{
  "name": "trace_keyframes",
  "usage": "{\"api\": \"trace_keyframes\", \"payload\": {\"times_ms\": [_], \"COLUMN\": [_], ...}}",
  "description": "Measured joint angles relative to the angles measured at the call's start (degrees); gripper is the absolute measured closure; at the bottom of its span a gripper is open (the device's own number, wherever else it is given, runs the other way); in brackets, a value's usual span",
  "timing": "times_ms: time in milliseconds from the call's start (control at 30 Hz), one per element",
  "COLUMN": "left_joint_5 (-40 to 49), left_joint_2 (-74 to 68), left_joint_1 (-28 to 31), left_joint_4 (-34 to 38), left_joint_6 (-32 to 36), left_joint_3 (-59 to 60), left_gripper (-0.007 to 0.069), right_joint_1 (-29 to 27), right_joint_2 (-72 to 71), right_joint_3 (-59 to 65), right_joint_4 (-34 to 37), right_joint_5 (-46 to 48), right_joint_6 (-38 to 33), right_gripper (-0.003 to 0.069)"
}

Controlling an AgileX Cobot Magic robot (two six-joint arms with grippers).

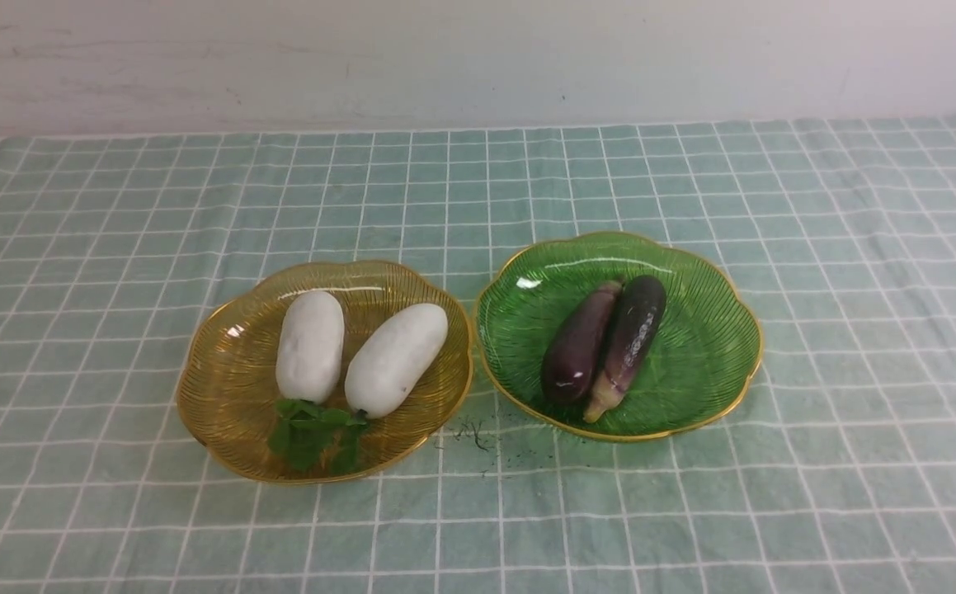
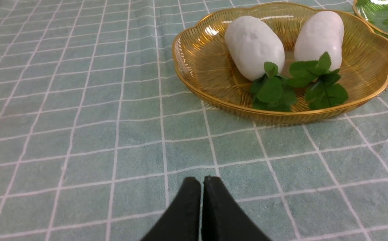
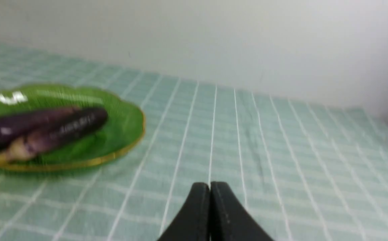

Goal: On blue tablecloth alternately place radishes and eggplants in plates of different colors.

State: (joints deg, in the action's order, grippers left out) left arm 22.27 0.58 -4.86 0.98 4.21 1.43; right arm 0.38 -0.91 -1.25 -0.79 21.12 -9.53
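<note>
Both claws (image 2: pixel 202 182) (image 3: pixel 210 187) closed, amber plate (image 1: pixel 222 396) holding two white radishes (image 1: pixel 395 360), green plate (image 1: pixel 708 346) two eggplants (image 1: pixel 630 338)

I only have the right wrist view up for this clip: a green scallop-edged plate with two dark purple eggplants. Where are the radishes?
Observer: Both smooth white oblong radishes lie in the amber-yellow, gold-rimmed plate.
Operator: Any leaves with them?
Observer: Yes, green leafy sprigs at their near ends.
Operator: And the left gripper?
Observer: The left black gripper is shut, holding nothing.
</note>
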Motion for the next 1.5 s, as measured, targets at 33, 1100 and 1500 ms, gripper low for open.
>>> {"api": "trace_keyframes", "payload": {"times_ms": [33, 1100, 1500], "left_joint_5": [-0.07, -0.07, -0.07], "left_joint_2": [0.0, 0.0, 0.0], "left_joint_1": [0.0, 0.0, 0.0], "left_joint_4": [0.0, 0.0, 0.0], "left_joint_6": [0.0, 0.0, 0.0], "left_joint_3": [0.0, 0.0, 0.0], "left_gripper": [0.0632, 0.0632, 0.0632], "right_joint_1": [-0.53, -0.73, -0.73], "right_joint_2": [0.0, 0.05, 0.05], "right_joint_3": [2.03, 2.33, 2.33], "right_joint_4": [0.05, -0.01, -0.05], "right_joint_5": [1.69, 1.64, 1.64], "right_joint_6": [1.91, 6.31, 6.31], "right_gripper": [0.0674, 0.0674, 0.0674]}}
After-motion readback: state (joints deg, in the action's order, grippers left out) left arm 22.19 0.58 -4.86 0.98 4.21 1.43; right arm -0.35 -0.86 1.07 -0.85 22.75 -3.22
